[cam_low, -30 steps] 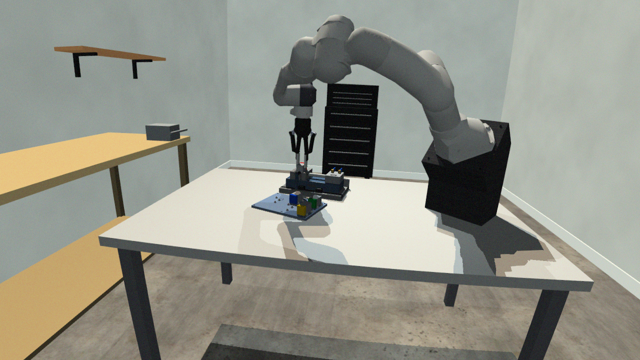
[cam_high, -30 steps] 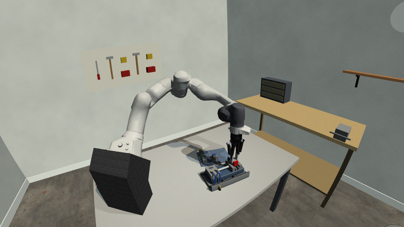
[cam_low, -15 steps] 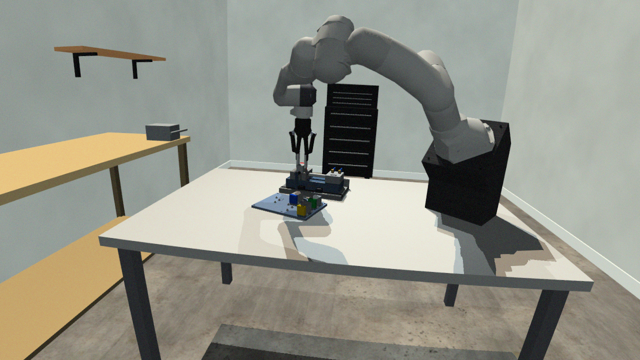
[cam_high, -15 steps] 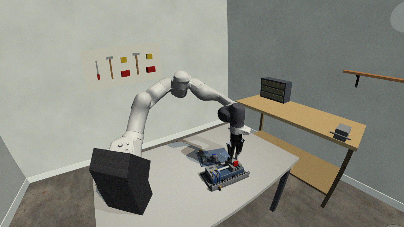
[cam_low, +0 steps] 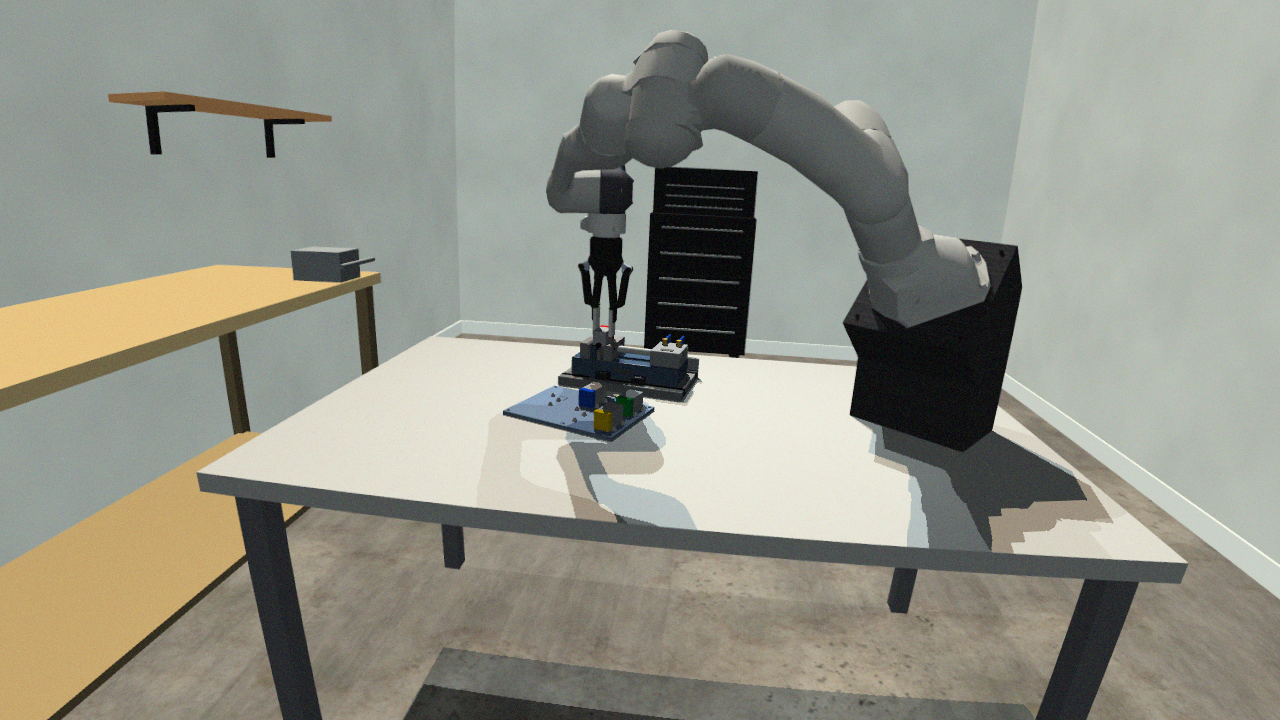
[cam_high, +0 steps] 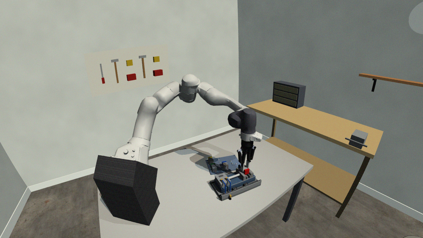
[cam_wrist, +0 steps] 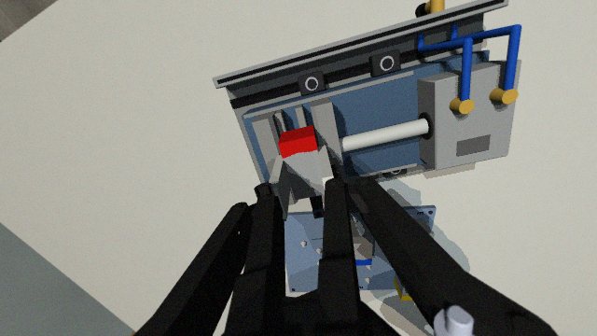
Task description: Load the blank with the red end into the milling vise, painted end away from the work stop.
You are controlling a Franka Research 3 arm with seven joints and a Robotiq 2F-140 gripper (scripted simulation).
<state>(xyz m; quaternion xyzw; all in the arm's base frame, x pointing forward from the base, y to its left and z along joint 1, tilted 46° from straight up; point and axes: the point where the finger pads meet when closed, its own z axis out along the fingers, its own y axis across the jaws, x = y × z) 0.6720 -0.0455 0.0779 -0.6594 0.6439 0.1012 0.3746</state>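
Red-ended blank (cam_wrist: 298, 156) between hand (cam_wrist: 303, 189) fingers

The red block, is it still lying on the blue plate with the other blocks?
No, the claw holds the red block over the vise, away from the blue plate.

white table (cam_low: 769, 465), blue infeed plate (cam_low: 537, 407), vise's raised plate (cam_high: 236, 192), black arm pedestal (cam_low: 930, 402)

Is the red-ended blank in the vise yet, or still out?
Between the jaws but not released: the gripper is shut on the grey blank with the red end. Whether it rests on the bars, cannot tell.
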